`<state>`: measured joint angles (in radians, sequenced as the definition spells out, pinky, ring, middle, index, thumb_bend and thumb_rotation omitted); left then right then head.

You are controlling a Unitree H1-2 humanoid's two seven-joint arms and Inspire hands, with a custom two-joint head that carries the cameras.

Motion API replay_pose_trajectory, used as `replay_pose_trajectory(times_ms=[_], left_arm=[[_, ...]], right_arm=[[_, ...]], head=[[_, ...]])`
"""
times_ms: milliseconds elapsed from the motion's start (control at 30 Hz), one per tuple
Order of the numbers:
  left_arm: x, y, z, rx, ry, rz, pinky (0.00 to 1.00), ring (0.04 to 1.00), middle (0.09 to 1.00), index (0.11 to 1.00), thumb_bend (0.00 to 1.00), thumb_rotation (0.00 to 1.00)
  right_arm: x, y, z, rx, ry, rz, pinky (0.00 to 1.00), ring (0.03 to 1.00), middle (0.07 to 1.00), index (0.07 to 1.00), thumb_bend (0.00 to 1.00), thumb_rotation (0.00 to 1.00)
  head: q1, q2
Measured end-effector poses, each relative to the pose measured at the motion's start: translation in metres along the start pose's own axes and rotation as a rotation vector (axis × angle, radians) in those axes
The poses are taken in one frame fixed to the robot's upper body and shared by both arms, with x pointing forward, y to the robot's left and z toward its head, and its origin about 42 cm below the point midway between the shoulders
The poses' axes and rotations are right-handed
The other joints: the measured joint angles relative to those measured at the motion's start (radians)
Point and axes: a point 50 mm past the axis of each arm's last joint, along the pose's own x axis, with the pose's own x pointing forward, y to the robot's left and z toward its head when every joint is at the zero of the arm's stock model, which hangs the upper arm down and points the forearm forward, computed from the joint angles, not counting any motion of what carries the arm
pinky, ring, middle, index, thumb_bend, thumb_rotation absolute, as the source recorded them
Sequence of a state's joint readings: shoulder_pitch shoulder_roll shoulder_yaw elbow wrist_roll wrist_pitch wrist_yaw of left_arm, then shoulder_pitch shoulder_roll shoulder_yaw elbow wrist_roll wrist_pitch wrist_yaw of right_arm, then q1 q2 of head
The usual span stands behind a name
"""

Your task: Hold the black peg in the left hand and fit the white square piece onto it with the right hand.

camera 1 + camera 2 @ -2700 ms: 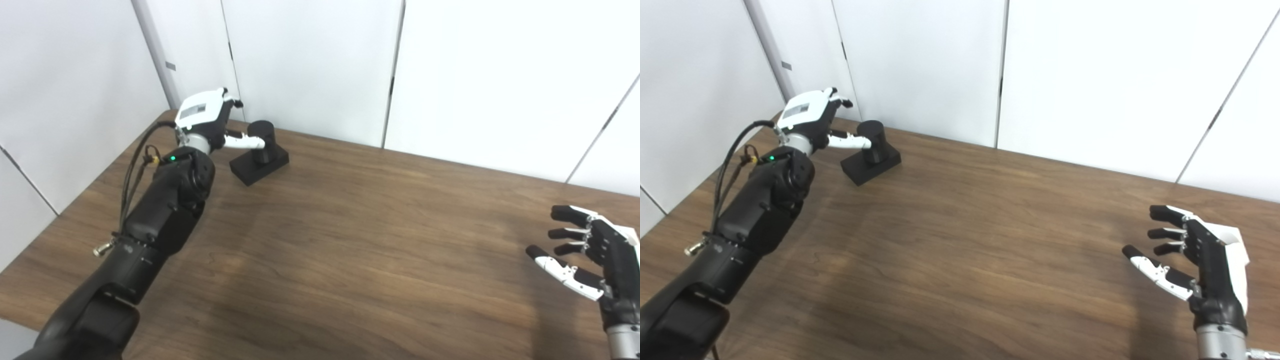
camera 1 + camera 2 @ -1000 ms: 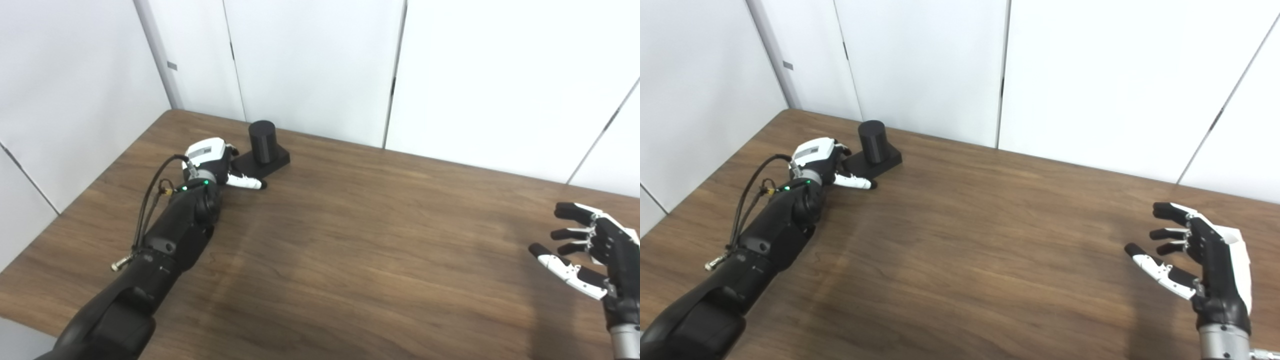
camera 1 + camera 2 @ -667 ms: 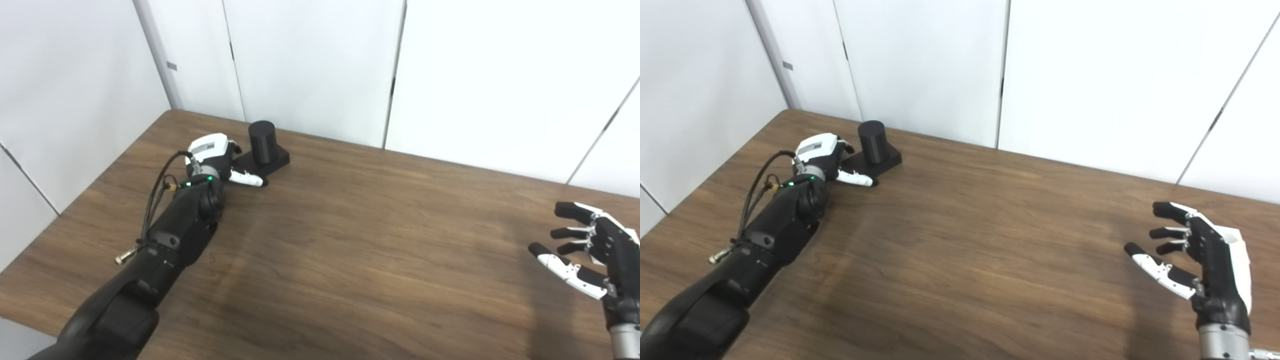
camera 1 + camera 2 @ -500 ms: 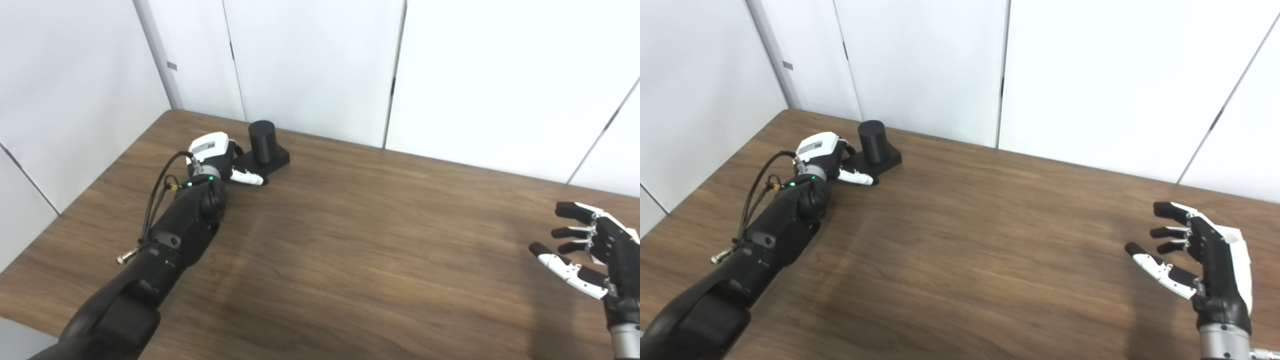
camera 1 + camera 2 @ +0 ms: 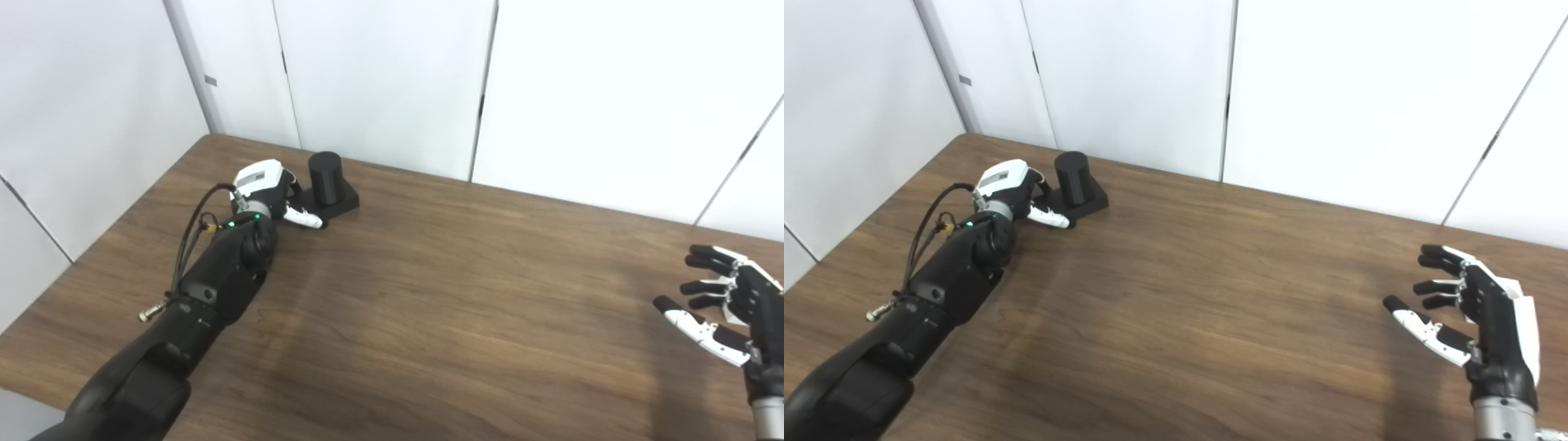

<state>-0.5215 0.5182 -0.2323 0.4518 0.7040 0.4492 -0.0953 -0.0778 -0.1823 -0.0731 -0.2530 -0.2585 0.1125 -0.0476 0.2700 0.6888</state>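
A black peg (image 5: 324,176), a short upright cylinder on a flat black base (image 5: 343,201), stands on the wooden table (image 5: 441,294) at the far left, close to the wall. My left hand (image 5: 269,191) rests against the base's left front corner, its thumb lying along the base's front edge. Its other fingers are hidden behind the hand, so its grip is unclear. My right hand (image 5: 1470,312) hovers open above the table's right side, fingers spread and holding nothing. The white square piece is partly in view behind its fingers.
White wall panels (image 5: 392,79) rise right behind the table's far edge and along its left side. The table's left edge (image 5: 37,318) runs diagonally beside my left forearm. Bare wood lies between the two hands.
My left hand came down from the peg's cylinder to table level, then moved in against the base. The peg has slid slightly right. My right hand drifted a little right.
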Motion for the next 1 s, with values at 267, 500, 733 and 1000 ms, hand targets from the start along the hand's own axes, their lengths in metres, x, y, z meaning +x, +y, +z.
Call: replay_pose_trajectory(times_ms=[267,500,733,1000], left_arm=[[-0.001,0.001,0.001,0.014,-0.004,-0.016,0.71,0.873,0.811,0.511,0.54,0.1],[-0.002,0.001,0.003,-0.006,-0.018,-0.034,0.75,0.896,0.835,0.487,0.52,0.06],[-0.007,-0.003,0.003,-0.038,-0.078,-0.049,0.77,0.911,0.854,0.483,0.52,0.05],[-0.018,-0.006,0.013,-0.044,-0.147,-0.055,0.77,0.909,0.863,0.484,0.52,0.05]], right_arm=[[0.0,-0.001,0.0,0.003,0.002,-0.008,0.62,0.582,0.739,0.76,0.47,0.0],[0.0,-0.001,0.0,0.004,0.004,-0.008,0.57,0.576,0.736,0.754,0.48,0.0],[0.0,-0.001,0.0,0.007,0.005,-0.008,0.51,0.554,0.717,0.732,0.49,0.0],[0.0,0.0,-0.001,0.007,0.007,-0.007,0.52,0.544,0.715,0.73,0.5,0.0]], head=[[0.003,0.003],[0.003,0.005],[0.0,0.005],[-0.008,0.008]])
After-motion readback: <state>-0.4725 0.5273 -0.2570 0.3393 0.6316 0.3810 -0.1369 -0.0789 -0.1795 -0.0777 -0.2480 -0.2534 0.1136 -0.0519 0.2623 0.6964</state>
